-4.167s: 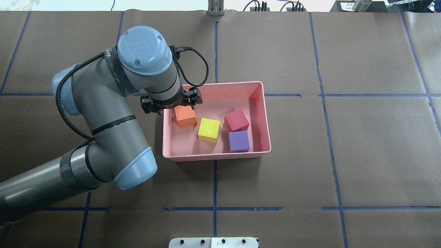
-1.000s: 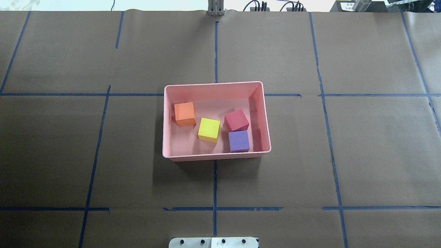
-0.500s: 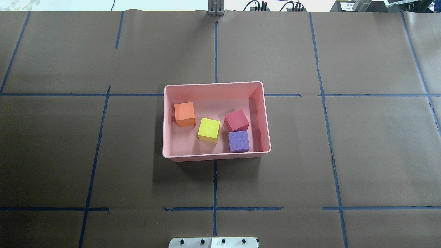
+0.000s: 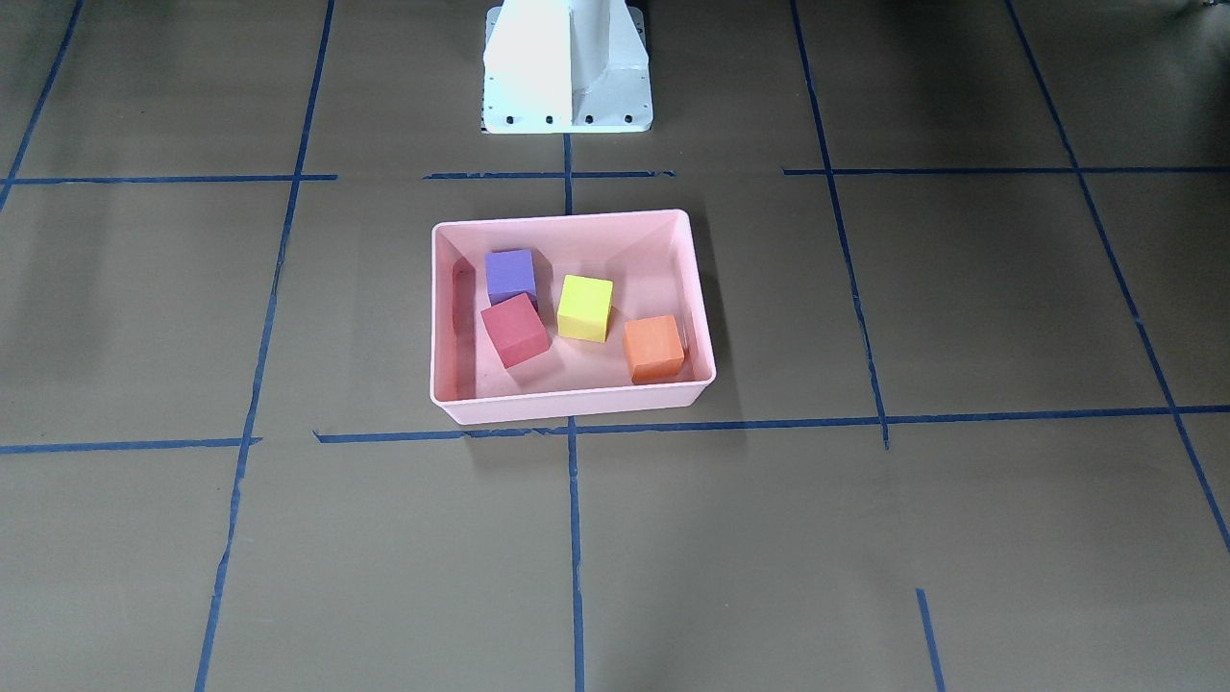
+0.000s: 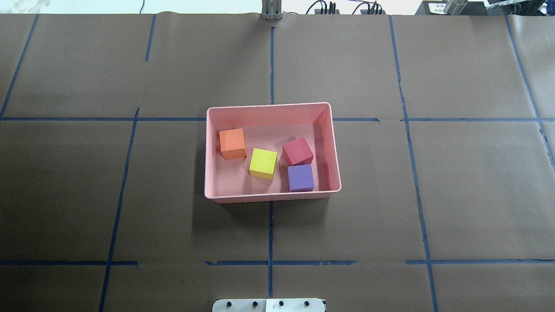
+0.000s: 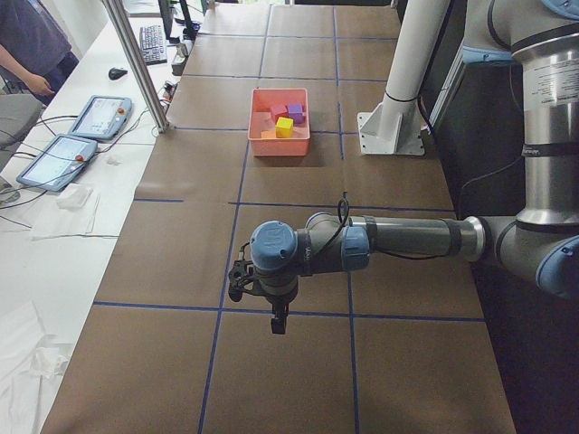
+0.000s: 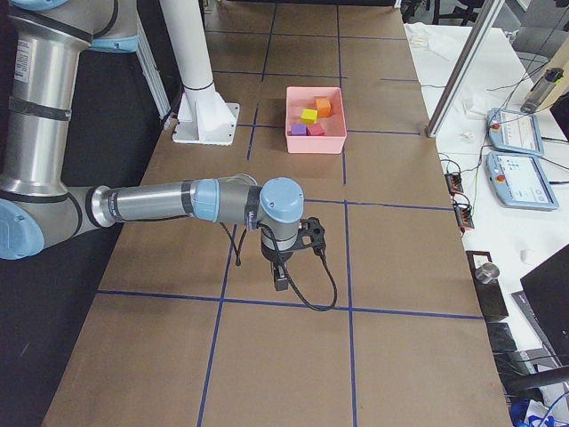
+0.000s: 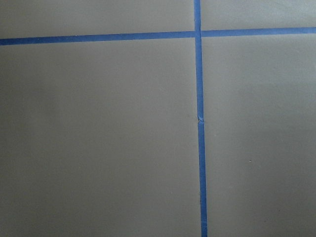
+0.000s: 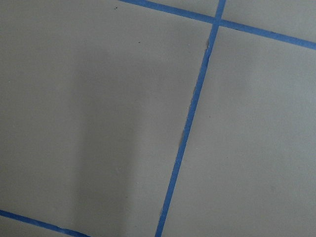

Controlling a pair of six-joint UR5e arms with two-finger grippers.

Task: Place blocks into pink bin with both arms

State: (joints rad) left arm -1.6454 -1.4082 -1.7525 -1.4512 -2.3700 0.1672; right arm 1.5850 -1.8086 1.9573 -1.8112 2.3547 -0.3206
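All four blocks [image 5: 263,163] lie inside the pink bin [image 5: 269,106]; the left gripper [image 6: 278,318] and right gripper [image 7: 280,277] hang well apart from it, open or closed impossible to tell; the task looks done, so neither arm should go near the bin.

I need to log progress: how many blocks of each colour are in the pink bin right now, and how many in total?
red block: 1
purple block: 1
yellow block: 1
orange block: 1
Total: 4, all inside the pink bin.
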